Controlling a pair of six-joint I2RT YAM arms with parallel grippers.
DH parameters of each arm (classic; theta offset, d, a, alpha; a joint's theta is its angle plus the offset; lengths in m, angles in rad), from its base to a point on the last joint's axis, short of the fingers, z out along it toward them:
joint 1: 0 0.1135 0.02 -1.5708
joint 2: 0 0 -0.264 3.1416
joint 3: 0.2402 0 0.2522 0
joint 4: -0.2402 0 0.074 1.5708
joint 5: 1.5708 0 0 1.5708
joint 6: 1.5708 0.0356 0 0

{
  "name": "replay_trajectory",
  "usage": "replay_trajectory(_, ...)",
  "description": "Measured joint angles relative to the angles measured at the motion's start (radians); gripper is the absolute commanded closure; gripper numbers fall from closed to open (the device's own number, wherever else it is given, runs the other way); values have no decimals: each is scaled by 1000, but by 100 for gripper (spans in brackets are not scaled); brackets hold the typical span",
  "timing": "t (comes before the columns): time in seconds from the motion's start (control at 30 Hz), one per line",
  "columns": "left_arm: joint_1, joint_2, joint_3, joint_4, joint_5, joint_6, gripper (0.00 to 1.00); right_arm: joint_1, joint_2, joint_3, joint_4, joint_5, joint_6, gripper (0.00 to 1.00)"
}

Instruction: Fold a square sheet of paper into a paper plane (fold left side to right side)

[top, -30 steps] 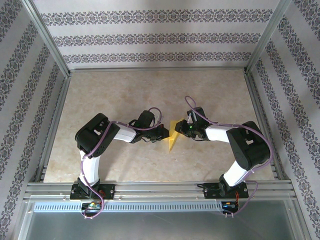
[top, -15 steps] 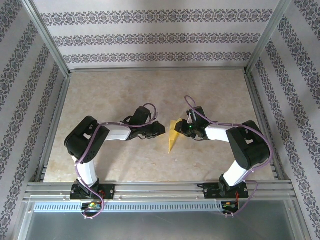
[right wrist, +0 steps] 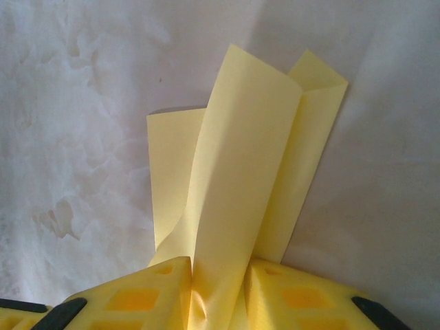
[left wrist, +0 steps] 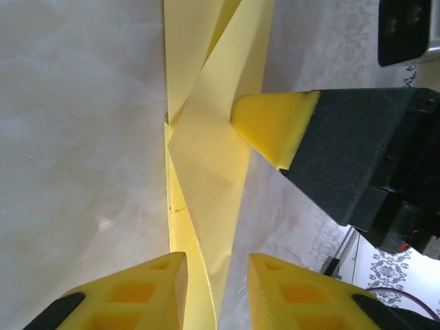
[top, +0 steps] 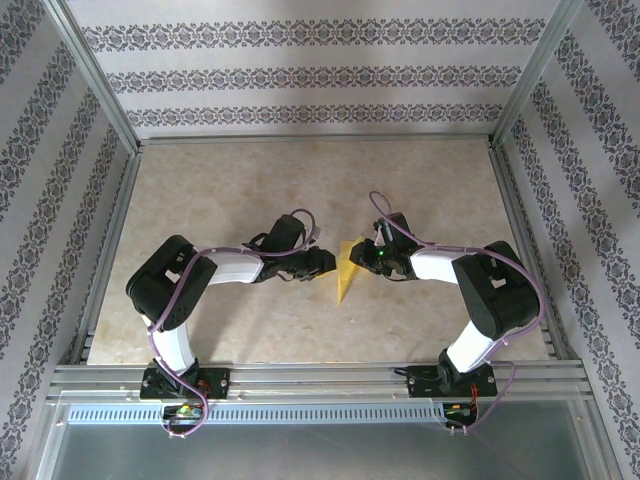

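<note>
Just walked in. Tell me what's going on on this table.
Two robot arms are folding a yellow sheet of paper into a plane in the middle of the table. The sheet is already creased into a narrow, pointed shape. The right hand pinches a raised flap near its far end. The left hand sits just left of the paper with its fingers apart, gripping nothing.

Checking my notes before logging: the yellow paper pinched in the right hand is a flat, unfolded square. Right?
No, it is folded. The yellow paper pinched in the right hand is creased into narrow overlapping flaps, not a flat unfolded square; the right wrist view shows it.
</note>
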Motion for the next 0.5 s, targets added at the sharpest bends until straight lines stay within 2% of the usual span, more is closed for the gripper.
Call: replay_trajectory(0.5,-20,74,9,40,35,-34,71,0,0,1,-2,0,0,70)
